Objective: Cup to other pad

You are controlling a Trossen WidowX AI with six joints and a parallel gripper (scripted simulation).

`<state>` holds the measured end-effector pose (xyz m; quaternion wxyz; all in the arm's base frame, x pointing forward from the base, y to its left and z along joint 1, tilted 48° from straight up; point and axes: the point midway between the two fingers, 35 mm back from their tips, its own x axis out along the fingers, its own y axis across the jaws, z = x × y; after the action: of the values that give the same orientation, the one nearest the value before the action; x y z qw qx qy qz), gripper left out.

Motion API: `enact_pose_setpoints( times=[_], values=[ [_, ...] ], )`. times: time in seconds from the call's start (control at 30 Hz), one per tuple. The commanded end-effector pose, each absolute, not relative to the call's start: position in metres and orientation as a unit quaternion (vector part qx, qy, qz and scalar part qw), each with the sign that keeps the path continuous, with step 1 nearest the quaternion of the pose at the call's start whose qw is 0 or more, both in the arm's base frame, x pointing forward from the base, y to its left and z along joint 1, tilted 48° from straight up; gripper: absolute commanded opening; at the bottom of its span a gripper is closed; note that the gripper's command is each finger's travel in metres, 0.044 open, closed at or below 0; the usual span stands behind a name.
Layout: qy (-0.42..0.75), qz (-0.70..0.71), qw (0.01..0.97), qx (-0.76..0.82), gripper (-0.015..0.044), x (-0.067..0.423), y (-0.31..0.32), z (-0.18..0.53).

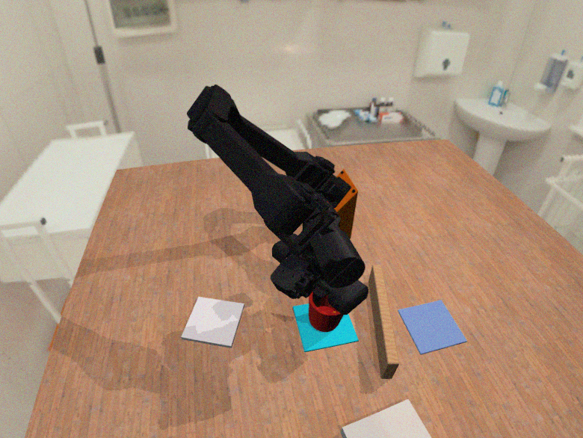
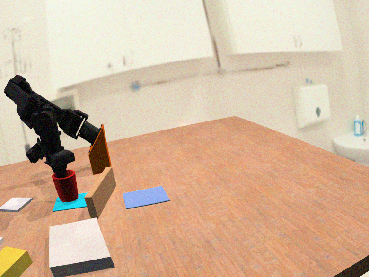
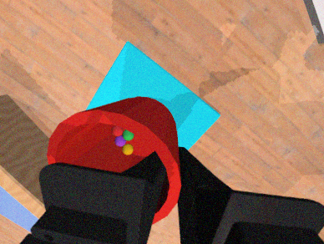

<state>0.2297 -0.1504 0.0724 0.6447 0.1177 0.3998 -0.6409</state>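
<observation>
A red cup (image 1: 324,318) (image 2: 65,186) (image 3: 138,121) stands upright on the cyan pad (image 1: 329,336) (image 2: 68,204) (image 3: 142,77). Its base rests on or just above the pad; I cannot tell which. Several small coloured marbles (image 3: 123,139) lie in the cup's bottom. My gripper (image 1: 326,295) (image 2: 62,172) (image 3: 173,151) is shut on the cup's rim, one finger inside and one outside. A blue pad (image 1: 431,326) (image 2: 145,196) (image 3: 14,209) lies on the far side of a wooden bar (image 1: 383,321) (image 2: 101,190).
The wooden bar stands on edge between the cyan and blue pads. A white pad (image 1: 213,321) (image 2: 14,203) lies to the left. A white block (image 1: 386,421) (image 2: 75,242) and a yellow block (image 2: 13,262) sit near the front. An orange plate (image 1: 347,202) (image 2: 100,150) stands at the arm's base.
</observation>
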Motion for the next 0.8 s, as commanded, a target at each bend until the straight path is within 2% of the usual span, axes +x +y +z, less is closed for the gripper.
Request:
enact_pose_setpoints(
  times=[0.0,0.43,0.6,0.77],
  values=[
    [0.4,-0.641,0.645,0.115,0.0,0.2279,-0.1539,0.07],
    [0.4,-0.641,0.645,0.118,0.0,0.229,-0.1523,0.071],
    [0.4,-0.641,0.645,0.118,0.0128,0.229,-0.1523,0.071],
    [0.4,-0.641,0.645,0.118,0.0128,0.229,-0.1521,0.0712]
  ],
)
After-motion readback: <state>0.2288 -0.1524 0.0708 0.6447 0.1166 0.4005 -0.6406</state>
